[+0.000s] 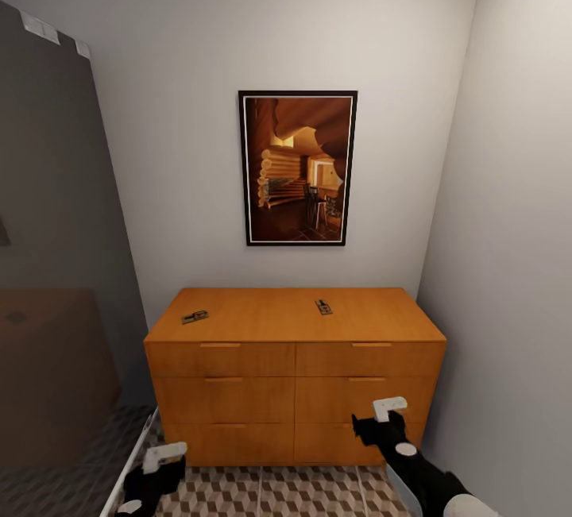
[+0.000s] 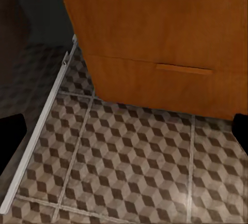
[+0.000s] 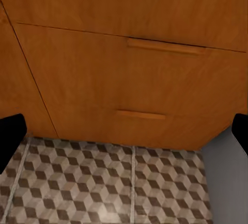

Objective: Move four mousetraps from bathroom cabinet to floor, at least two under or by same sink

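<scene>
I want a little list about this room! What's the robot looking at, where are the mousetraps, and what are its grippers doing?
Room: narrow corner with pale walls
Cabinet: orange-brown wood, drawers shut, against the back wall
Mousetraps seen: two, both on the cabinet top
Left mousetrap: near the top's left front edge
Right mousetrap: right of the middle
Picture: dark-framed, on the wall above the cabinet
Floor: cube-pattern tiles
Left gripper: low, before the cabinet, open, holding nothing
Right gripper: before the lower right drawers, open, holding nothing

Soft even indoor light, dim shadowed left side, slightly blurry renders
</scene>
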`<state>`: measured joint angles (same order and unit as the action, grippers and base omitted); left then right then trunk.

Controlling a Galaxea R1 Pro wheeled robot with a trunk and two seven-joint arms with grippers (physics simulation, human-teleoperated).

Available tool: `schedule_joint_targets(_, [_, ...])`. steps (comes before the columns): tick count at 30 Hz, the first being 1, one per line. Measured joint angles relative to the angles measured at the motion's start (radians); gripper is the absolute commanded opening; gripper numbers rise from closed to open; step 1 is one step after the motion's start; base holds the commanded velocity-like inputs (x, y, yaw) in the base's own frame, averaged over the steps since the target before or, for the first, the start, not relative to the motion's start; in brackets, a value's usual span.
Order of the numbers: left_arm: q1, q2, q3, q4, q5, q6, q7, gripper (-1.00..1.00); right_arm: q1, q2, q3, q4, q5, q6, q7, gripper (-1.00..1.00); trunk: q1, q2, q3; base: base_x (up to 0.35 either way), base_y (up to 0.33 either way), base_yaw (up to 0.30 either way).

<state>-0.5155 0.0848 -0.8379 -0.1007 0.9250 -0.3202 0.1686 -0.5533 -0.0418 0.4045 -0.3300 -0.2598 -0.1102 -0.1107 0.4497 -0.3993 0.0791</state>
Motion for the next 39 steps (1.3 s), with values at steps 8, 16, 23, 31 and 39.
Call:
schedule_joint_targets(8, [-0.131,0.065,0.004,-0.212,-0.006,0.224,0.011,1.0,-0.086,0.001,-0.002,-0.209,0.002,0.21,-0.045,1.0,0.0,0.0,0.0,0.0,0.0,0.0])
schedule_joint_targets(16, [-0.231,0.097,0.029,-0.41,-0.001,0.408,0.151,1.0,-0.238,0.002,-0.004,-0.246,0.003,0.314,-0.064,1.0,0.0,0.0,0.0,0.0,0.0,0.0])
schedule_joint_targets(23, [-0.331,0.089,0.053,-0.496,-0.001,0.509,0.218,1.0,-0.345,0.002,-0.006,-0.249,0.0,0.377,-0.066,1.0,0.0,0.0,0.0,0.0,0.0,0.0])
schedule_joint_targets(31, [-0.379,0.045,0.072,-0.495,-0.006,0.631,0.227,1.0,-0.42,0.002,-0.006,-0.244,-0.003,0.493,-0.067,1.0,0.0,0.0,0.0,0.0,0.0,0.0])
schedule_joint_targets(39, [-0.386,0.023,0.074,-0.437,-0.006,0.655,0.22,1.0,-0.444,0.01,-0.003,-0.24,-0.002,0.567,-0.057,1.0,0.0,0.0,0.0,0.0,0.0,0.0])
